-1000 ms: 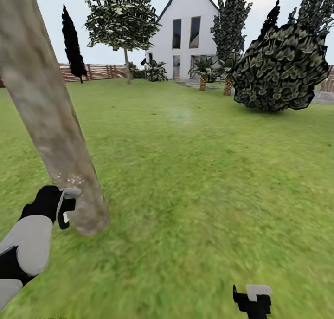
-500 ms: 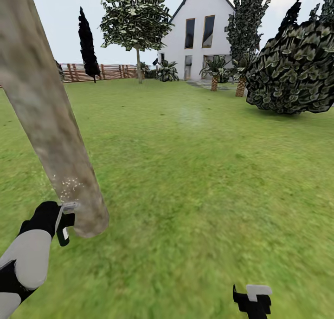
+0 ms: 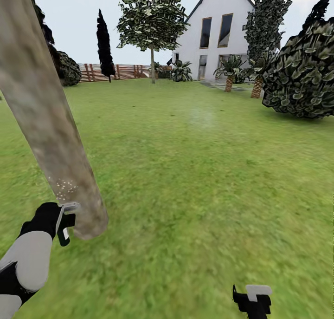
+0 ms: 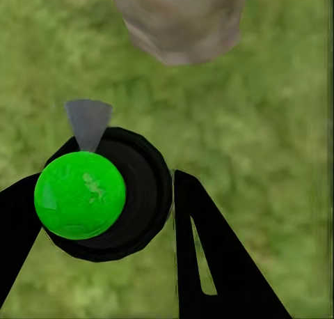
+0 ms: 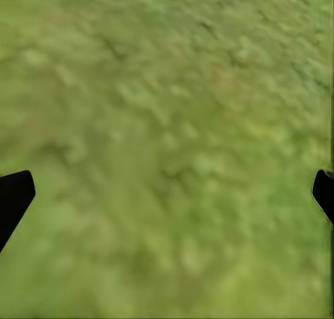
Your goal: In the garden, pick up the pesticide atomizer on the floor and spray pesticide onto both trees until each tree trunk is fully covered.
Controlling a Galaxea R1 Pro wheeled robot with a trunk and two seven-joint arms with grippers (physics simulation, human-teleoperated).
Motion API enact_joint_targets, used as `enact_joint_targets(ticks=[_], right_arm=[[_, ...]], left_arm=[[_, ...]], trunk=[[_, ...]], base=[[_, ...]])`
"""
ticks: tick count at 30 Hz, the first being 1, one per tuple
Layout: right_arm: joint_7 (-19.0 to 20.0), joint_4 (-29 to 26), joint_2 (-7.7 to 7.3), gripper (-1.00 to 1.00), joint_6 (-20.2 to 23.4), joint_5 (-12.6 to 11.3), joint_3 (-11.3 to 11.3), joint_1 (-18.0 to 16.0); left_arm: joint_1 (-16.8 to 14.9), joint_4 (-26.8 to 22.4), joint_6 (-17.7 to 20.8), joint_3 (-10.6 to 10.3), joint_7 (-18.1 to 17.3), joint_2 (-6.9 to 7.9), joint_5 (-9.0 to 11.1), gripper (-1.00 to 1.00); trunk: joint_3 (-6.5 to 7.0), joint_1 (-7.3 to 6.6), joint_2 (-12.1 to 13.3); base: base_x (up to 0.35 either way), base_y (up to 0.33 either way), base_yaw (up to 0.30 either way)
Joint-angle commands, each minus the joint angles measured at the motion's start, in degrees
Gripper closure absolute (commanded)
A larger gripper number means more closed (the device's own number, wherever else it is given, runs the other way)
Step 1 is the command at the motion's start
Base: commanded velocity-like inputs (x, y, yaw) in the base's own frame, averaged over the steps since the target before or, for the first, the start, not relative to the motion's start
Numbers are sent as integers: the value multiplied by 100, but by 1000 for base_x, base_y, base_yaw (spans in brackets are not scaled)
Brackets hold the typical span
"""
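While the left gripper [image 4: 104, 207] clamps the atomizer [image 4: 104, 193] beside the tree trunk [image 3: 46, 124] — right gripper [image 5: 167, 193] hangs spread.

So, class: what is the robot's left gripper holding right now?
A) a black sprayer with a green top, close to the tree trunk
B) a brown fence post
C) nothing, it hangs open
A: the left gripper clamps the sprayer, with the tree trunk just ahead.
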Motion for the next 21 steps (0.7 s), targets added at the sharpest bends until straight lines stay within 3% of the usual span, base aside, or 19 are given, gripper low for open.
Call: enact_joint_targets(ticks=[1,6,16,19,21], right_arm=[[2,0,1,-100,2,4,-3,0],[0,0,2,-100,3,0,1,0],[-3,0,2,-100,3,-2,5,0],[0,0,2,-100,3,-2,5,0],[1,0,2,-100,3,-3,3,0]], left_arm=[[0,0,4,0,3,2,4,100],[-1,0,9,1,14,3,3,100],[-3,0,16,0,14,30,-6,100],[4,40,1,7,5,41,-22,100],[215,15,-15,31,-2,61,3,100]], trunk=[[0,0,0],[0,0,0],[0,0,0],[0,0,0],[0,0,0]], base=[[106,-262,0],[31,-271,22],[6,-276,253],[85,-276,61],[96,-276,7]])
